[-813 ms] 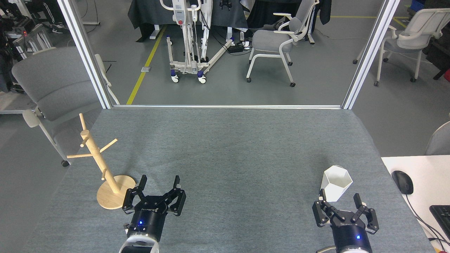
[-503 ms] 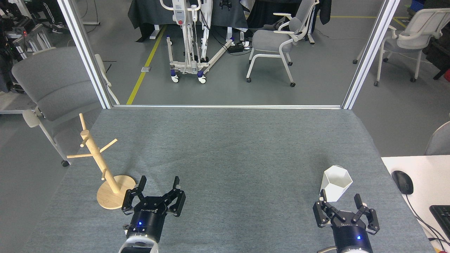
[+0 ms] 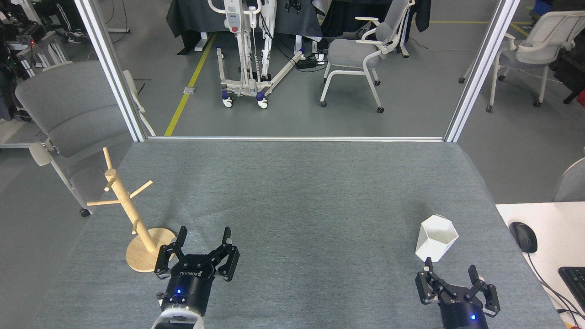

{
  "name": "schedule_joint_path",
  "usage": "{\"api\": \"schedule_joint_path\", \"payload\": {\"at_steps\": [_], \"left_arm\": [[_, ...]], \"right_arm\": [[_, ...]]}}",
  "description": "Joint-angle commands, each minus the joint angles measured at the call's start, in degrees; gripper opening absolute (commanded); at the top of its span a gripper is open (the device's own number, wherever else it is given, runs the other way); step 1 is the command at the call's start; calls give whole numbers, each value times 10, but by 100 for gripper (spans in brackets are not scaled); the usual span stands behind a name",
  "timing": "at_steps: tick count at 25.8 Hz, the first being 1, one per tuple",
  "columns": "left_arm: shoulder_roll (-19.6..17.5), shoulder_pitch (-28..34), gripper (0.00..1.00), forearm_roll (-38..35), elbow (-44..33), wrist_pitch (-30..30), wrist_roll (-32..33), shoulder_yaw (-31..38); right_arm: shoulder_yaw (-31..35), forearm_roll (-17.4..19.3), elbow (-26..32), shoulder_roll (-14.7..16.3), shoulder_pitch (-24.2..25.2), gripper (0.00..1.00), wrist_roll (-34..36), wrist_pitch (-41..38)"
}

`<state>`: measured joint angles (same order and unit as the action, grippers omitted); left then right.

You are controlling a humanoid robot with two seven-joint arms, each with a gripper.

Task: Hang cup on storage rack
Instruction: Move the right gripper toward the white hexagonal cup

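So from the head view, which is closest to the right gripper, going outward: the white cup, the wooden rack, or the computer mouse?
From the right gripper:
1. The cup, just ahead of it, slightly left.
2. The computer mouse, off to the right on the white desk.
3. The storage rack, far across the table, beside the left gripper.

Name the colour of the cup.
Plain white, no pattern; the cup shows clearly in the head view.

Upright cup (image 3: 436,237), far from rack (image 3: 132,214)
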<state>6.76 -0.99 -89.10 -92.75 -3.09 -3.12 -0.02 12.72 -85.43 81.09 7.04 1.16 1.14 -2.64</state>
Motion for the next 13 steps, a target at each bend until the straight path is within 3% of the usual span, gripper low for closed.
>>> {"api": "schedule_joint_path", "payload": {"at_steps": [1, 13], "left_arm": [[-1, 2, 99, -1, 5, -1, 0, -1], [2, 0, 99, -1, 31, -2, 0, -1]], "right_arm": [[6, 1, -55, 2, -30, 100, 1, -8], [5, 5, -130, 17, -99, 100, 2, -3]]}}
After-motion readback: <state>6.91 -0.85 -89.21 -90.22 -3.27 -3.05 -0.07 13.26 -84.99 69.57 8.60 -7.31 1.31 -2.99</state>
